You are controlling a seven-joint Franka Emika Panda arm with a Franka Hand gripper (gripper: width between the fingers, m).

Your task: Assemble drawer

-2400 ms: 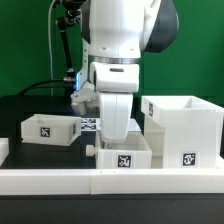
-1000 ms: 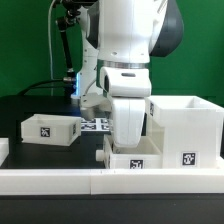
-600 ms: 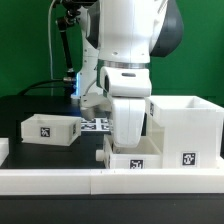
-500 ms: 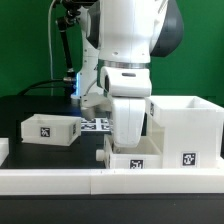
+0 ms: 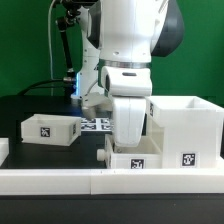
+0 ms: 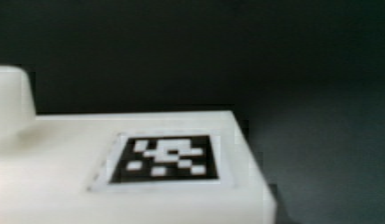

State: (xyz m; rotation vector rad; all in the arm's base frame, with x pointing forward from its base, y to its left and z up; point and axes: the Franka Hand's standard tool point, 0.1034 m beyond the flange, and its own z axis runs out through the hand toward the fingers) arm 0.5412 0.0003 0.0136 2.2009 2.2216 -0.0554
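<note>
- The white arm stands in the middle of the black table and reaches straight down.
- The gripper is down at the middle tray, its lower end sunk behind the tray's rim.
- From where I stand the fingertips are hidden by the hand and the tray wall. I cannot tell whether the jaws are apart or clamped, but most likely they hold the tray.
- The middle tray sits low at the front, just behind the white border rail. Its square tag faces outward.
- The tall shell stands upright on the exterior view's right with its open top showing and a tag low on its front face.
- The middle tray is right up against the shell's near side. Whether the two touch, I cannot tell.
- The left tray rests on the table on the exterior view's left, well apart from the gripper and the shell. It also carries a tag on its front.
- The marker board lies flat behind, between the left tray and the arm.
- The wrist view is blurred. It shows a white surface bearing a black-and-white tag, with dark table beyond. I cannot tell which part of the drawer this is.
</note>
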